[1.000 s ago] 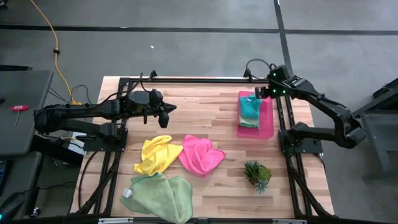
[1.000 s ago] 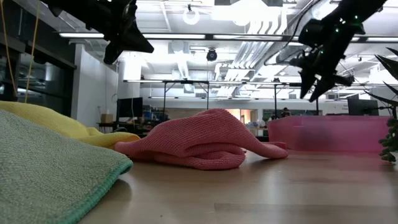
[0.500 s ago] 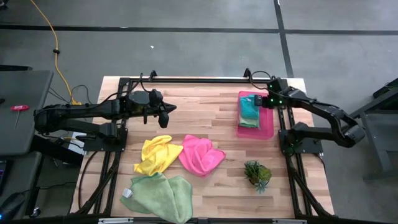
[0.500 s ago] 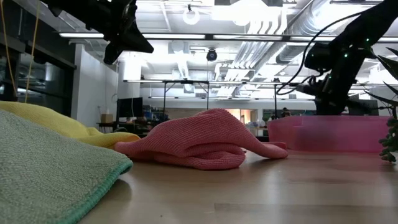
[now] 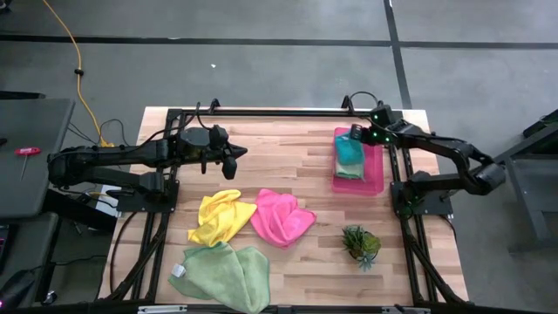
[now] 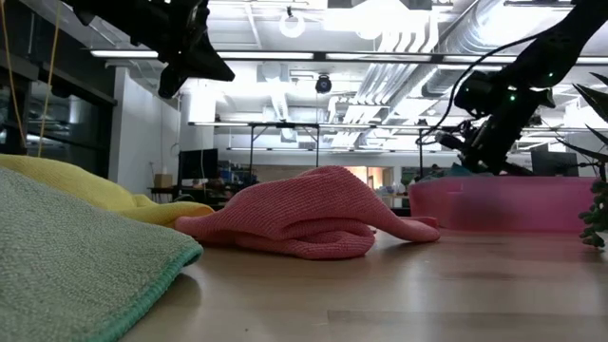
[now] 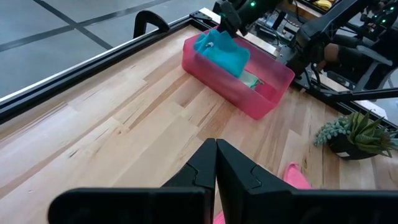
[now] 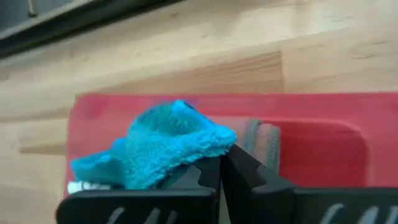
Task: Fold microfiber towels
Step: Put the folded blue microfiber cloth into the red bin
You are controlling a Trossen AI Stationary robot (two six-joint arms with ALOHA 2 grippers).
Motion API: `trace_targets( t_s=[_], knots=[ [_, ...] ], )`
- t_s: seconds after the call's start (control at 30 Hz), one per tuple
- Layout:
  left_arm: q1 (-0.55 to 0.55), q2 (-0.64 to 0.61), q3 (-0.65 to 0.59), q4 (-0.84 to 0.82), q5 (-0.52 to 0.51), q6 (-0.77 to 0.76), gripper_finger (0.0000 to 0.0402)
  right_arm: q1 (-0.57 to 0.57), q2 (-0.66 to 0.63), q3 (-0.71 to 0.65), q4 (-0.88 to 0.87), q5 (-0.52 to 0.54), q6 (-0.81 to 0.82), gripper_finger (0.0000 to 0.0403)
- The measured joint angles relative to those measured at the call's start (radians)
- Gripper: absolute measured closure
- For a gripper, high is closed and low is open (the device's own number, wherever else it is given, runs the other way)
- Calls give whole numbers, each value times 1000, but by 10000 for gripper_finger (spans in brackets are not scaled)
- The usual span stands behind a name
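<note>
Two towels already lie in the tray (image 5: 377, 179) at 2 o'clock, where the right gripper (image 5: 356, 133) pinches the teal towel (image 5: 350, 151); yellow (image 5: 220, 216), pink (image 5: 281, 217) and green (image 5: 222, 272) lie crumpled near 6, left gripper (image 5: 235, 153) pressed together, idle

On my counter (image 5: 288, 157) I see a pink plastic tray (image 5: 377, 170) near the far right edge, and a small spiky green plant (image 5: 360, 243) well apart, nearer.
</note>
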Motion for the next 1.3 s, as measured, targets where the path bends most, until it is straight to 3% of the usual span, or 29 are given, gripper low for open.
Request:
trace_targets(
  t_s=[0.13, 0.33, 0.57, 0.73, 0.9, 0.97, 1.13, 1.3],
  knots=[
    [0, 0, 0, 0, 0, 0, 402, 12, -19, 0, -33, -11, -41, 402],
    [2, 0, 0, 0, -1, 2, 401, 61, -86, 2, 31, -19, 69, 403],
    [2, 0, 0, -17, -2, 3, 401, 109, -83, 0, -218, 17, 43, 403],
    [2, 0, 0, -31, -2, 3, 401, 171, -86, 0, -269, -62, 45, 403],
    [2, 0, 0, -53, -3, 3, 402, 221, -87, 0, -346, -37, 43, 403],
    [2, 0, 0, -55, -3, 3, 401, 227, -99, 0, -351, -33, 47, 403],
    [2, 0, 0, -56, -3, 3, 401, 224, -179, 0, -302, -151, 99, 403],
    [2, 0, 0, -56, -3, 3, 402, 191, -266, 0, -358, -139, 115, 403]
  ],
)
